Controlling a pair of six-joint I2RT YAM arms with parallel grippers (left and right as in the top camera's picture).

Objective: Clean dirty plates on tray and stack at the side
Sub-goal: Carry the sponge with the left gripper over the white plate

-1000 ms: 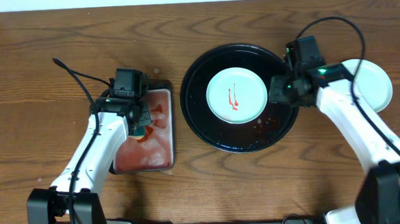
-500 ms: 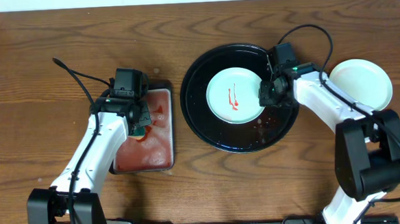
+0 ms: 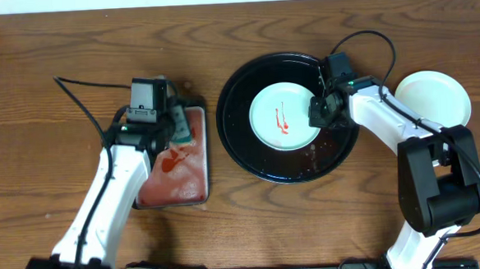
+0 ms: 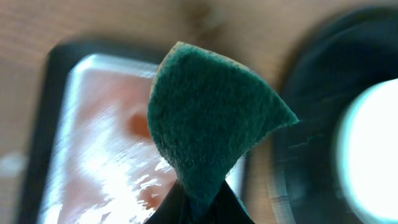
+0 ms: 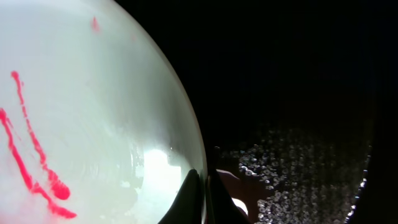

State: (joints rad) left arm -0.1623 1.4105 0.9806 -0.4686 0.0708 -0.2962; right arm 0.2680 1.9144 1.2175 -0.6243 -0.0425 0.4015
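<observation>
Now the left claw (image 4: 199, 200), clamped on the green sponge (image 4: 211, 118), has lifted off the small tray (image 3: 177, 183). Rightward, the right claw (image 3: 315, 116) has just pinched shut on the smeared plate (image 3: 296, 103) at its rim, on the black tray (image 3: 240, 138); wiping can likely start.

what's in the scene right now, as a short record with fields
tray: black, round, droplets on its surface
dirty plate: on the tray, red smears
clean plate: on the table, right of the tray
left pincer: shut on a green sponge, held over the small tray of pinkish liquid
right pincer: shut on the dirty plate's right rim
</observation>
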